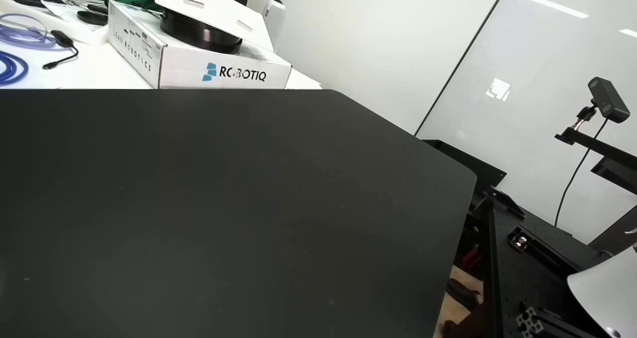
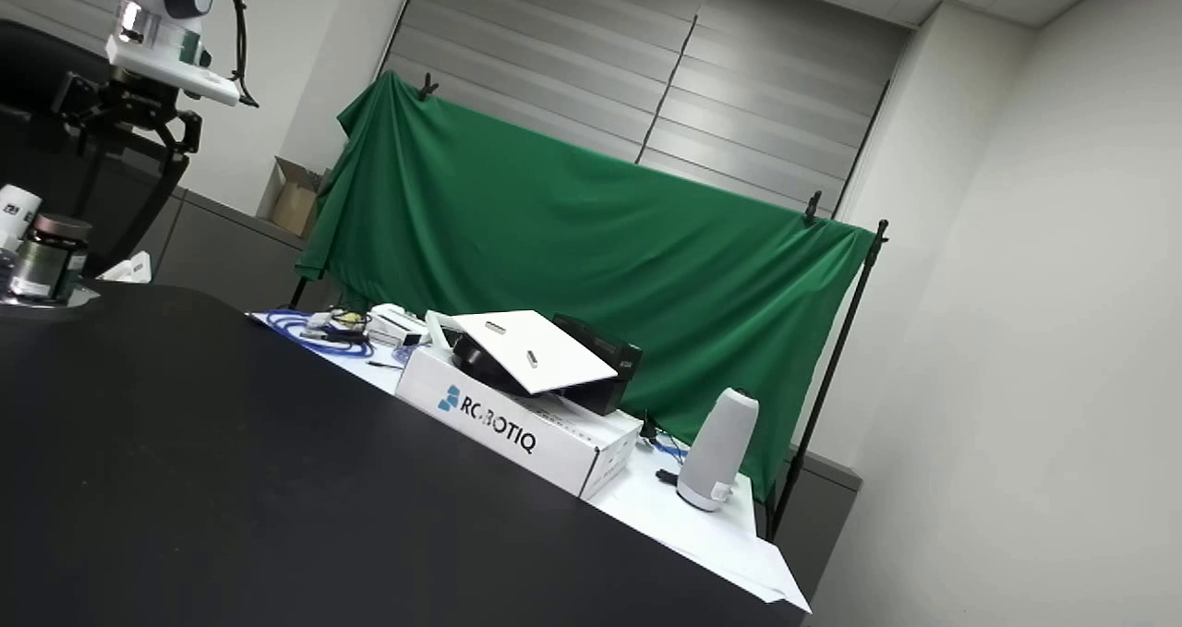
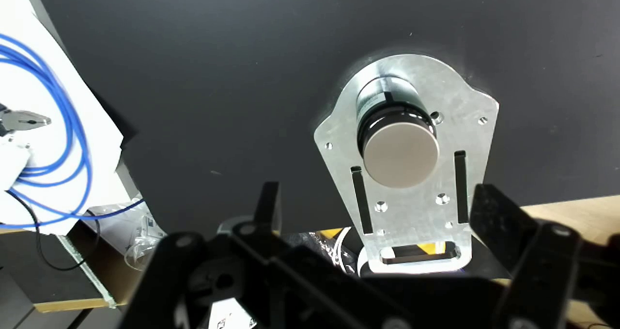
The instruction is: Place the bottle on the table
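Note:
The bottle [image 3: 399, 147], dark with a silvery band and a flat greyish-beige lid, stands upright on a silver metal plate [image 3: 416, 198] in the wrist view. The plate lies on the black table [image 3: 232, 101] and overhangs its edge. In an exterior view the bottle [image 2: 48, 262] and plate [image 2: 55, 311] show at the far left, at the table's edge. My gripper [image 3: 379, 203] is open and empty, its fingers wide apart beside the plate's lower part in the picture. In an exterior view the gripper [image 2: 134, 138] hangs above the bottle, apart from it. Neither bottle nor gripper shows where the table [image 1: 224, 203] fills the view.
A white box [image 1: 226, 71] with blue and black lettering stands beyond the table. A coiled blue cable [image 3: 80, 149] and pliers [image 3: 26, 120] lie on a white surface beside it. A tall white device [image 2: 718, 452] stands there too. A camera [image 1: 608, 99] is mounted beside the table.

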{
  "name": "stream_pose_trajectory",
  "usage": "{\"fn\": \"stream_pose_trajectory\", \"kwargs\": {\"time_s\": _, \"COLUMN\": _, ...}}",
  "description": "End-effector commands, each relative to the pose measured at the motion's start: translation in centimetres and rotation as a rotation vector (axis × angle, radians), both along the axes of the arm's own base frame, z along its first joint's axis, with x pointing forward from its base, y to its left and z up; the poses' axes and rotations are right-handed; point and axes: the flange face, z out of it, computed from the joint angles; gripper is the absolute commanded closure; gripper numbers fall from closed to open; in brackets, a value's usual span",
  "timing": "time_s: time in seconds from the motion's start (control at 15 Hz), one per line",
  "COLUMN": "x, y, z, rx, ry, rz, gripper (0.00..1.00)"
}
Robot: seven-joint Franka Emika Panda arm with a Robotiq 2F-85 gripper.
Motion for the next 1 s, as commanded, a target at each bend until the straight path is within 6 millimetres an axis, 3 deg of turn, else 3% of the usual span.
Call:
{"fn": "stream_pose_trajectory", "kwargs": {"time_s": 0.0, "x": 0.0, "y": 0.0, "z": 0.0, "rx": 0.000, "ry": 0.000, "rz": 0.000, "gripper": 0.00}}
{"fn": "stream_pose_trajectory", "kwargs": {"time_s": 0.6, "x": 0.0, "y": 0.0, "z": 0.0, "rx": 0.000, "ry": 0.000, "rz": 0.000, "gripper": 0.00}}
{"fn": "stream_pose_trajectory", "kwargs": {"time_s": 0.93, "x": 1.2, "y": 0.5, "z": -1.3, "rx": -0.026, "ry": 0.012, "rz": 0.015, "gripper": 0.00}}
